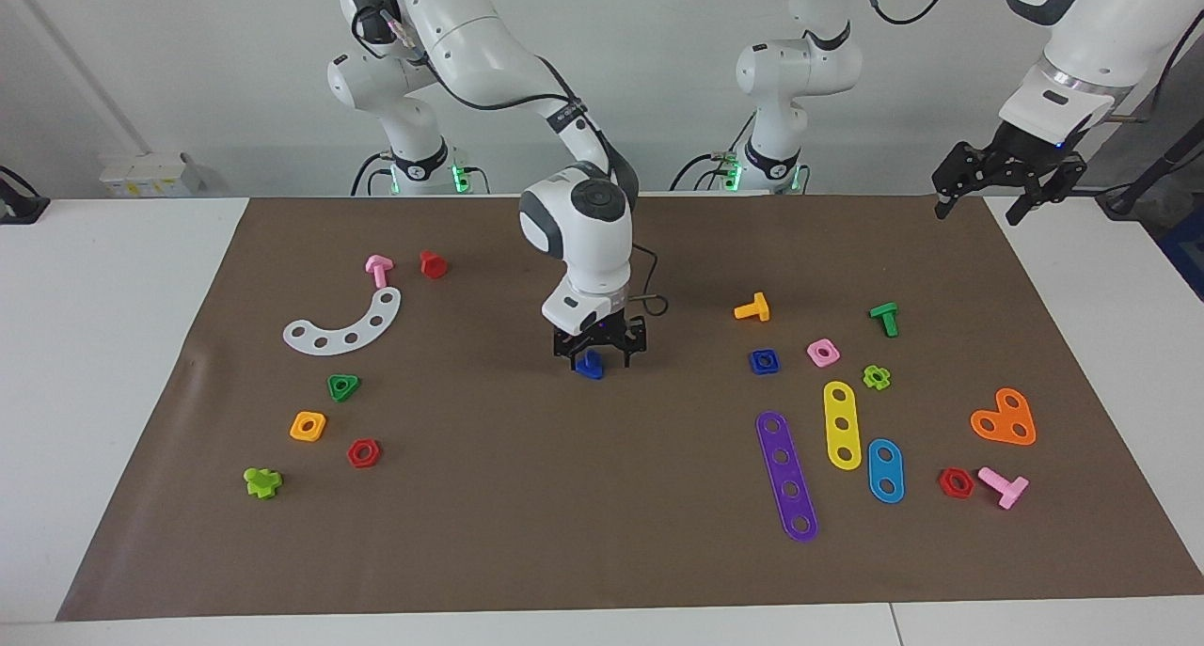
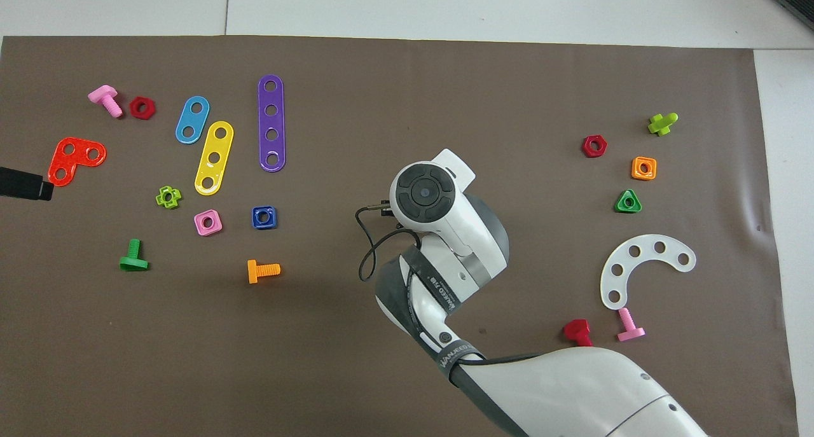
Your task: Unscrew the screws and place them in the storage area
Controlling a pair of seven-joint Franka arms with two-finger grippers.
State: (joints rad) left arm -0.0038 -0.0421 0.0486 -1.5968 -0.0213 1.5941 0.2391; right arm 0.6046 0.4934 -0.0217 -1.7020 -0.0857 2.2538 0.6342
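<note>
My right gripper (image 1: pixel 598 362) hangs low over the middle of the brown paper mat (image 1: pixel 527 514), closing around the small dark-blue bolt (image 1: pixel 590 367). In the overhead view the right arm's hand (image 2: pixel 425 192) hides the bolt. The storage area lies toward the right arm's end of the mat, with the white curved strip (image 1: pixel 348 326) (image 2: pixel 642 265), a green triangular nut (image 1: pixel 343 386), an orange square nut (image 1: pixel 308 426) and a red hexagonal nut (image 1: pixel 363 453). My left gripper (image 1: pixel 978 204) waits open and empty, raised over the mat's corner at the left arm's end.
Toward the left arm's end lie a blue square nut (image 1: pixel 764 361), pink nut (image 1: pixel 822 352), orange bolt (image 1: pixel 752 308), green bolt (image 1: pixel 884 318), and purple (image 1: pixel 786 475), yellow (image 1: pixel 842 424) and blue (image 1: pixel 885 470) strips. By the white strip lie a pink bolt (image 1: pixel 378 269) and a red piece (image 1: pixel 433 264).
</note>
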